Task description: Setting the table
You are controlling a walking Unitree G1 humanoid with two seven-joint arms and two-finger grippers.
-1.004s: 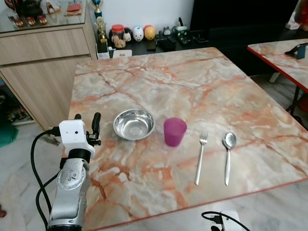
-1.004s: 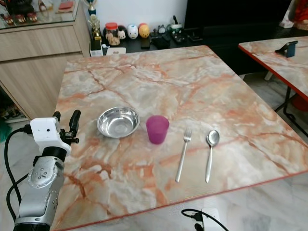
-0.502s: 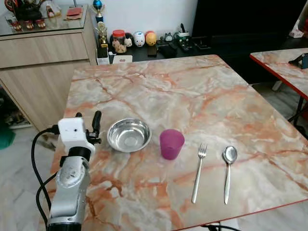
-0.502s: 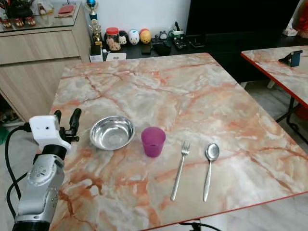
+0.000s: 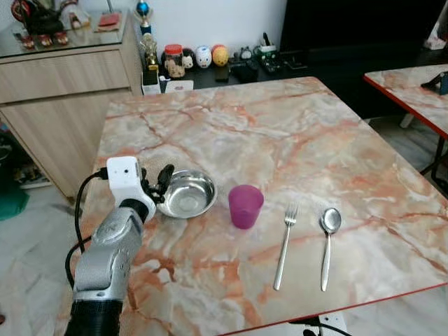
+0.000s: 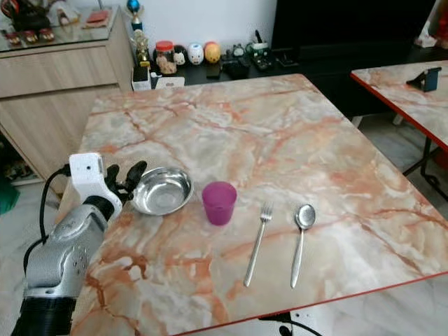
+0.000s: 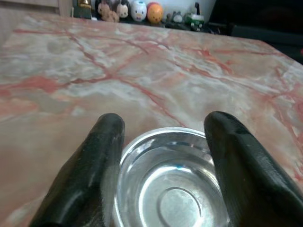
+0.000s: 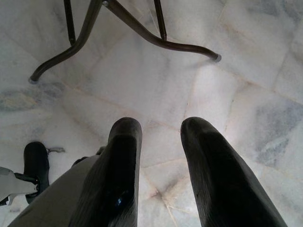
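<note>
The left gripper (image 5: 159, 183) has swung in from beside the table edge over the last second and now hovers above the table by the left side of the steel bowl (image 5: 187, 193), its two black fingers spread wide, not yet closed. This suggests a grasp on the bowl is about to begin. Beyond it along the marble table (image 5: 280, 126), the purple cup (image 5: 246, 206) stands just right of the bowl, then the fork (image 5: 283, 244) and spoon (image 5: 327, 234). The left wrist view shows the bowl framed between the fingers (image 7: 90, 165). The right gripper (image 8: 158, 142) hangs over the floor tiles, fingers apart, holding nothing.
</note>
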